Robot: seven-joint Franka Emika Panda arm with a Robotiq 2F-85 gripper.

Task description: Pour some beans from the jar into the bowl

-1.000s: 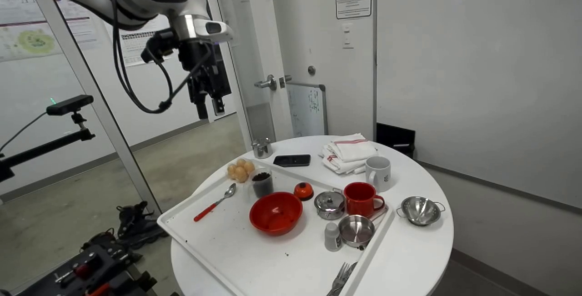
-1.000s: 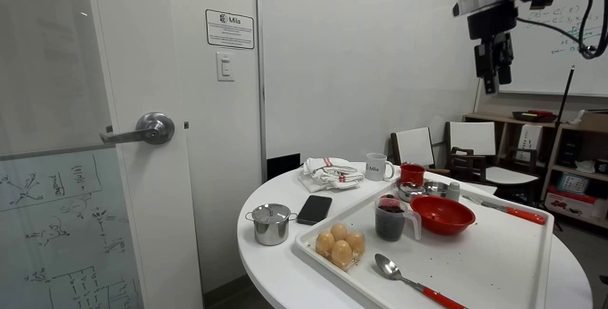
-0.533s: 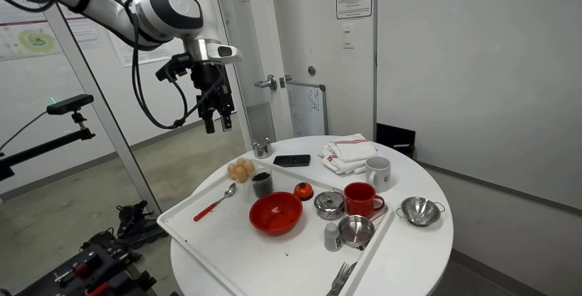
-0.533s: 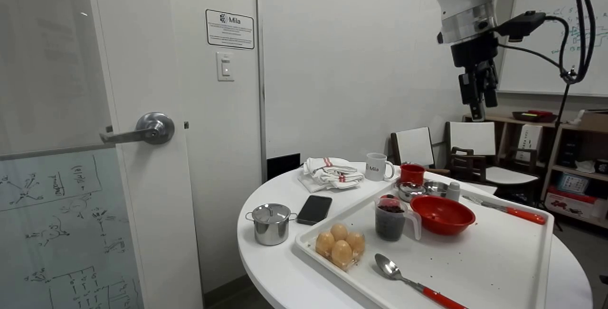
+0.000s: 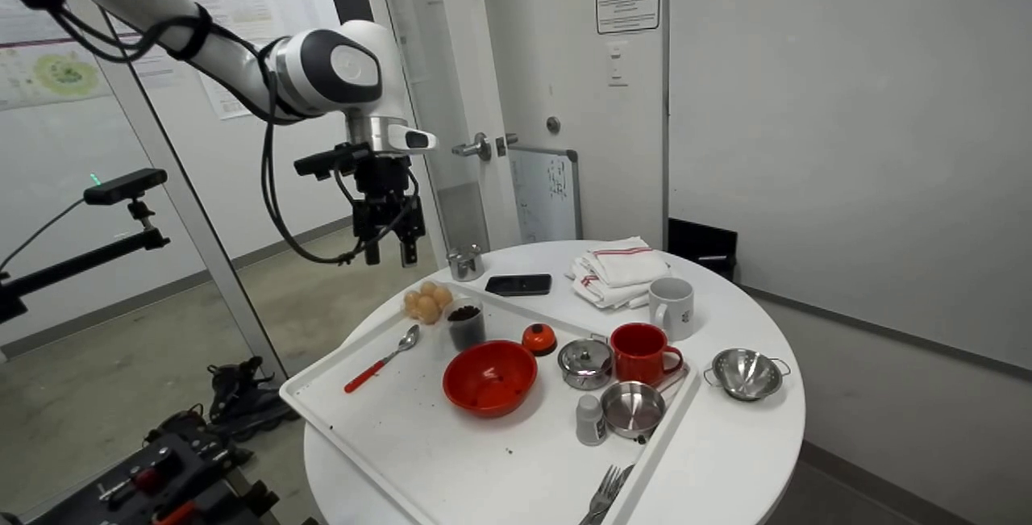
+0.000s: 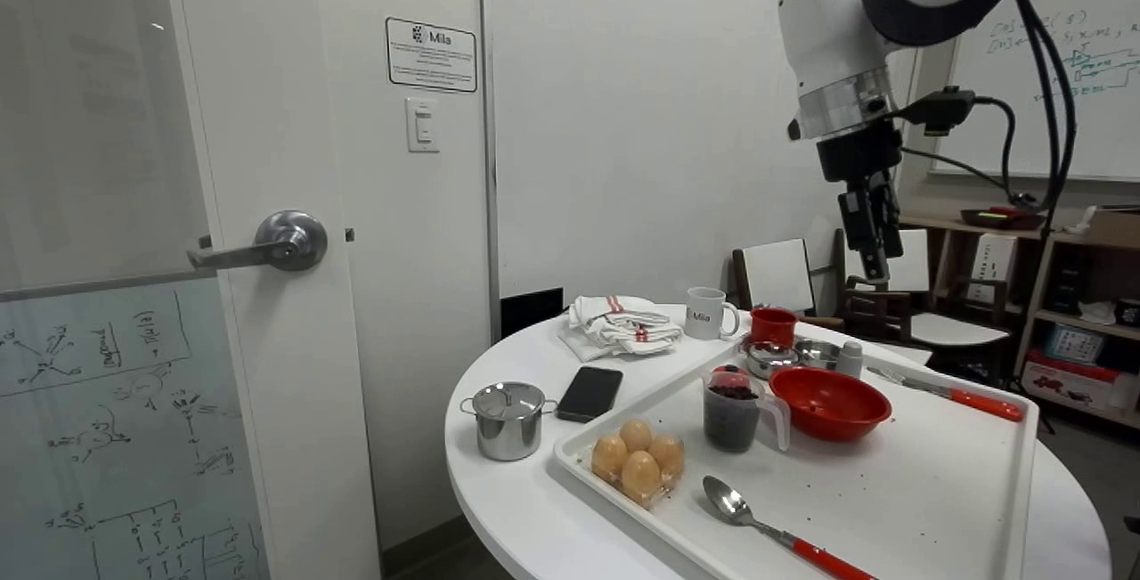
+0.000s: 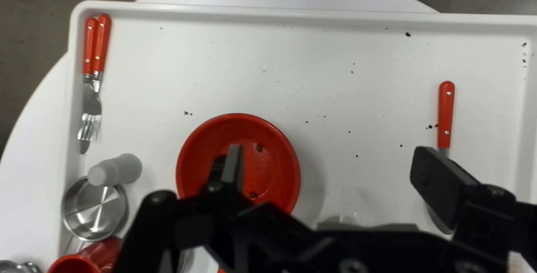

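Observation:
The jar (image 5: 468, 333) is a clear cup with a handle, filled with dark beans. It stands upright on the tray in both exterior views (image 6: 730, 424). In the wrist view my gripper hides most of it; only part of a clear handle (image 7: 349, 206) shows. The glossy red bowl (image 5: 484, 388) stands beside the jar, also in an exterior view (image 6: 830, 406). In the wrist view the bowl (image 7: 277, 168) holds a couple of dark beans. My gripper (image 7: 329, 155) is open and empty, pointing down, well above the tray. One of its fingers (image 7: 440, 185) overlaps the spoon in view.
The white tray (image 6: 944, 482) has a raised rim. Eggs (image 6: 639, 469) and a red-handled spoon (image 6: 784, 540) lie near the jar. A red mug (image 5: 641, 354), small steel pots (image 5: 585, 364), a grey shaker (image 5: 590, 420) and cutlery (image 7: 94, 71) stand or lie around the bowl.
My arm has come down steadily toward the table, drifting right in an exterior view and left in an exterior view. The gripper has stayed open. The jar, bowl and other objects have not moved.

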